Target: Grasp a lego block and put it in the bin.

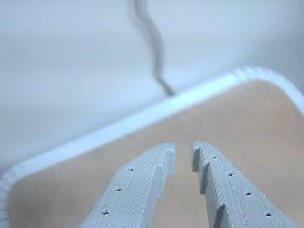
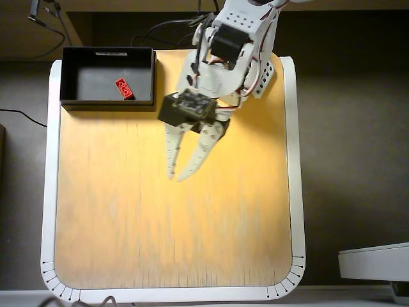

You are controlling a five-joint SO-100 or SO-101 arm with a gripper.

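The red lego block lies on the floor of the black bin, which stands at the table's top left corner in the overhead view. My gripper hangs over the upper middle of the table, to the right of the bin and close to it. Its jaws are drawn together with only a narrow slit between the tips, and they hold nothing. In the wrist view the gripper points at bare wood near the table's rounded white rim. Block and bin are out of the wrist view.
The wooden table has a white rim. My arm's base and cables stand at the top centre. A grey cable runs on the floor beyond the table. A white object sits off the table at the lower right.
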